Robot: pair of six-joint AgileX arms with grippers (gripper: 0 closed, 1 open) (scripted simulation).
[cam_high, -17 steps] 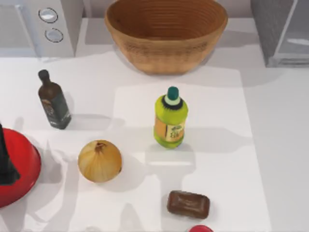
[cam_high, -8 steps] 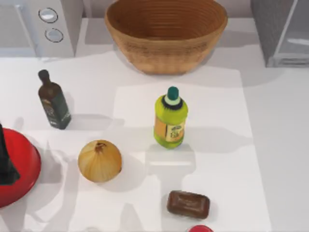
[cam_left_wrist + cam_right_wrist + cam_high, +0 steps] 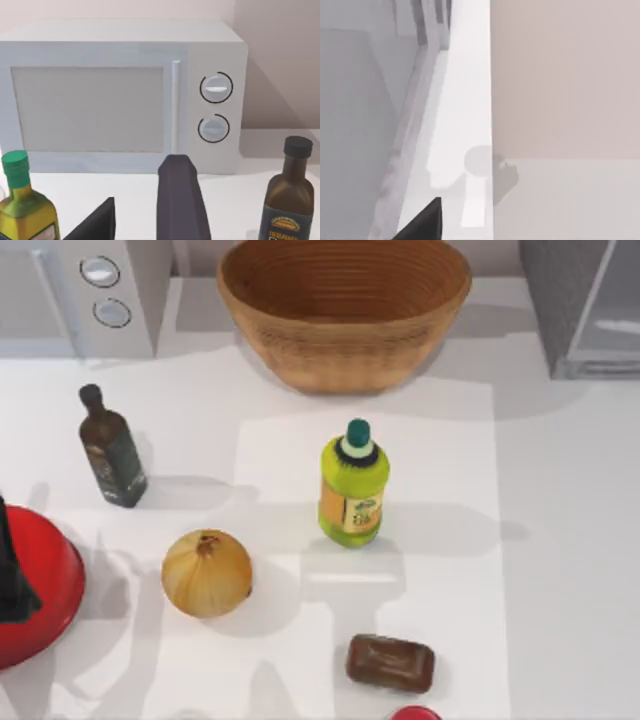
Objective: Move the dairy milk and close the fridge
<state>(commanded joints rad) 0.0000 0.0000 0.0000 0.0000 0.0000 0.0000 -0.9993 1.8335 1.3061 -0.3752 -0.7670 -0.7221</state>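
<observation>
White bench (image 3: 560,540) under a pale wall, seen from above. At far left, white microwave (image 3: 90,290) with two round dials; at far centre, wicker basket (image 3: 345,310); at far right corner, fridge (image 3: 585,305), grey speckled body with a light door panel, apparently standing open. Nearer on the bench: dark oil bottle (image 3: 112,450), yellow-green bottle (image 3: 353,490), onion (image 3: 207,572), brown bar (image 3: 390,663), and red bowl (image 3: 50,585) at the left edge. Position of the dairy milk: cannot be told from these views.

Handling, as a judgement: small carton, hence light and easily tipped; thin card walls, likely to dent under a hard squeeze; smooth printed faces, somewhat slippery. Best taken across two opposite flat sides at about mid-height, below the folded top, with modest pressure. Fridge door by contrast stiff and hinged; best pushed near its free edge, not pinched.

Pose: left arm (image 3: 12,575) out of the top view, wrist camera facing the microwave front with the dark oil bottle alongside; left tool (image 3: 135,222) spread, nothing between its fingers. Right tool (image 3: 420,225) close against the pale flank of the fridge, looking along its edge toward the wall; whether spread or pressed together, cannot tell. Probable step in hand: approach to the door for closing.
</observation>
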